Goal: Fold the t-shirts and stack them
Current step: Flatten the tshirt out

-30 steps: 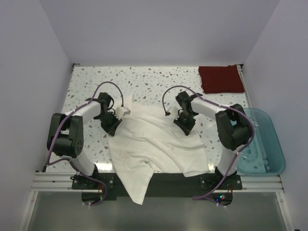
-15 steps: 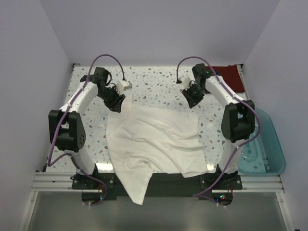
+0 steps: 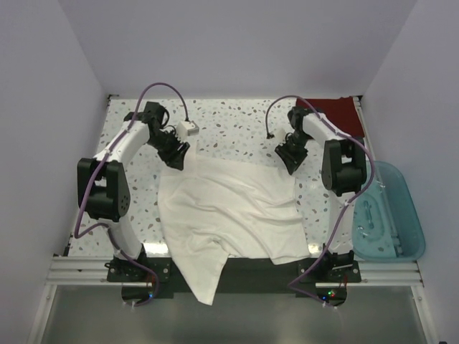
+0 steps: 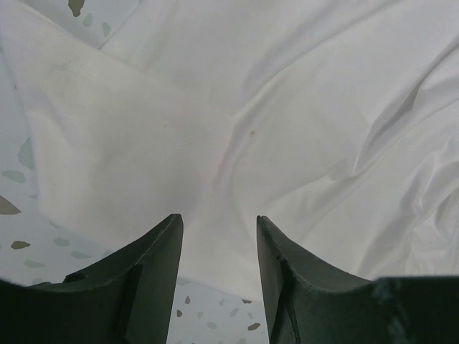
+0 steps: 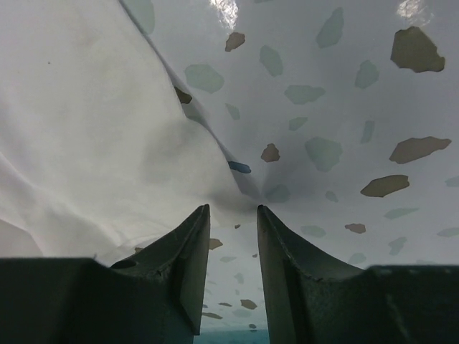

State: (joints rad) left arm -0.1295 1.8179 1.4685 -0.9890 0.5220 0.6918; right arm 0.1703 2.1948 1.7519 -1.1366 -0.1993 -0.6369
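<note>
My left tool (image 3: 176, 153) hangs spread over the far left corner of the white t-shirt (image 3: 229, 211). Its fingers (image 4: 154, 272) stand apart with nothing between them, and the wrist view shows wrinkled cloth just beyond the tips. My right tool (image 3: 290, 159) is spread too, with a narrower gap, at the shirt's far right corner where the cloth edge meets the speckled tabletop (image 3: 229, 118). It pinches nothing. The white t-shirt lies open and creased across the middle of the tabletop, its near part drooping over the front edge between my arm bases. The dark red t-shirt (image 3: 346, 118) lies folded at the far right corner, partly behind my right arm. A teal bin (image 3: 387, 215) sits beside the tabletop's right edge.
</note>
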